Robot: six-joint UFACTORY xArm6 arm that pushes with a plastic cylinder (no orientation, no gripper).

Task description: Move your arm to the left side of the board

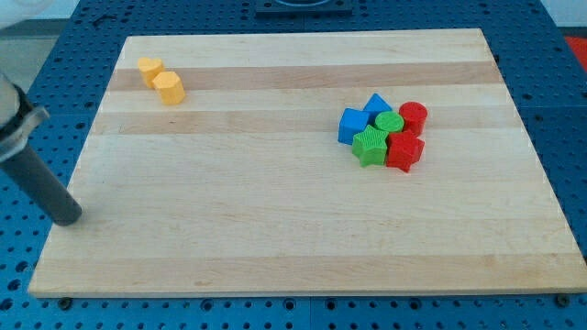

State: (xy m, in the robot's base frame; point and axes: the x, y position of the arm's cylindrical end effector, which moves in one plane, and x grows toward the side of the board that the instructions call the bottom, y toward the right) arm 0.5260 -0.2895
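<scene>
Our tip (69,218) sits at the wooden board's (275,229) left edge, well apart from the two yellow blocks (161,80) and the red-green-blue cluster (385,133); no claw fitted, so grip state can't be told; looks essentially done, just hold.

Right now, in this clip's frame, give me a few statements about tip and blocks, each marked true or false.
1. My tip is at the board's left edge. True.
2. My tip touches a yellow block. False: both yellow blocks lie apart from it, near the view's top left.
3. The blue, green and red blocks form one cluster on the view's right. True.
4. The yellow blocks are inside that cluster. False: they sit far to its left.
5. The cluster holds two red blocks. True.
</scene>
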